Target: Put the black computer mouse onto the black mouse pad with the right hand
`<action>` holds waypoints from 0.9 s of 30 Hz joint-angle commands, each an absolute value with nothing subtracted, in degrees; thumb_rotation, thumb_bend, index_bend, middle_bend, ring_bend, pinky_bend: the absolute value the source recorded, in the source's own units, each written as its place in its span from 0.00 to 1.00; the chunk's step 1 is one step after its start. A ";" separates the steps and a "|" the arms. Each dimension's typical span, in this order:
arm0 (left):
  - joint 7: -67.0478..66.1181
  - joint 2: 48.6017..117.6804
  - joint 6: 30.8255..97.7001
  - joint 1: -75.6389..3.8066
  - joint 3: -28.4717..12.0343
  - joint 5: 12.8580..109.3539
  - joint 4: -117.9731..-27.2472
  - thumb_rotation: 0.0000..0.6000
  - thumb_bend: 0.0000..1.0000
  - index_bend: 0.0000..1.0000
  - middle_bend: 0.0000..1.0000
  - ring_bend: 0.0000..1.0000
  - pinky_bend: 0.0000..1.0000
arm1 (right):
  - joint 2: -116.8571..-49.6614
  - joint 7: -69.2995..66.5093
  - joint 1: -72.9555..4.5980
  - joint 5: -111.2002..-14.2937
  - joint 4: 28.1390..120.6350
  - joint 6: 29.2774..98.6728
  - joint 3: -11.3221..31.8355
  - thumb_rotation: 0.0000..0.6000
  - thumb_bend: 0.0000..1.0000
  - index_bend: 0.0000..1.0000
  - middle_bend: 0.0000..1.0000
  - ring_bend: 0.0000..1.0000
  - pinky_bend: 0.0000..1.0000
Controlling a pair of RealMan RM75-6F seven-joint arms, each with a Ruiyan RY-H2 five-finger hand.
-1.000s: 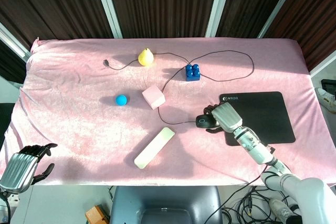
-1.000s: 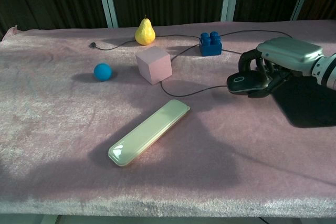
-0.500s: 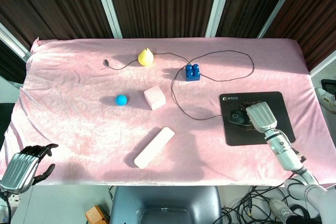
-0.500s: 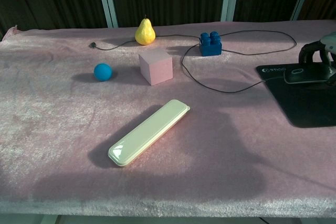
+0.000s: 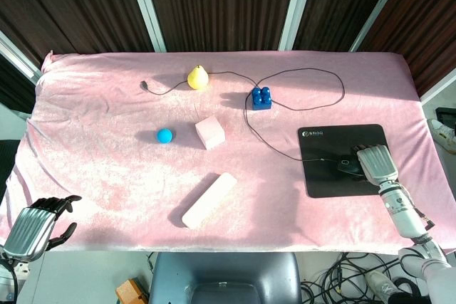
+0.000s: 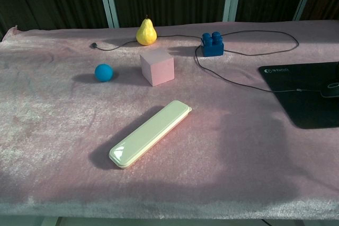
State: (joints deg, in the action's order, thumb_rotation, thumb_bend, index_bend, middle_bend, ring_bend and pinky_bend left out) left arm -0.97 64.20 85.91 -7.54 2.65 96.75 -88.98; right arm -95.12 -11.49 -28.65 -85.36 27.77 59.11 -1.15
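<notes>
Pink table — 1 mouse, seemingly held, 1 pad.

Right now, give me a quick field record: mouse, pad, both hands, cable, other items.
mouse: black computer mouse lies on the pad
pad: black mouse pad at the table's right side
right hand: right hand over the mouse; grip unclear
left hand: left hand off the near left edge, holding nothing
cable: cable loops past the blue block
other: pear, blue ball, pink cube, cream case
</notes>
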 commanded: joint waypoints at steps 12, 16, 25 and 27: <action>-0.67 64.20 86.44 -7.34 2.59 96.74 -88.81 1.00 0.31 0.31 0.50 0.42 0.47 | -93.89 -18.45 -27.47 -87.53 28.97 61.00 -1.77 1.00 0.33 0.02 0.14 0.10 0.15; -1.01 64.30 86.33 -7.38 2.65 96.84 -88.77 1.00 0.31 0.31 0.50 0.42 0.46 | -89.67 -21.29 -26.10 -89.08 36.94 68.94 -1.25 1.00 0.33 0.00 0.02 0.01 0.05; -1.78 64.57 86.26 -7.40 2.67 96.94 -88.82 1.00 0.31 0.31 0.50 0.42 0.47 | -77.53 -11.11 -20.93 -87.86 63.02 79.03 0.26 1.00 0.33 0.00 0.01 0.00 0.05; -2.13 64.71 86.18 -7.44 2.69 97.01 -88.82 1.00 0.31 0.31 0.50 0.42 0.46 | -72.87 -3.04 -17.74 -85.07 75.47 81.07 0.42 1.00 0.33 0.00 0.01 0.00 0.05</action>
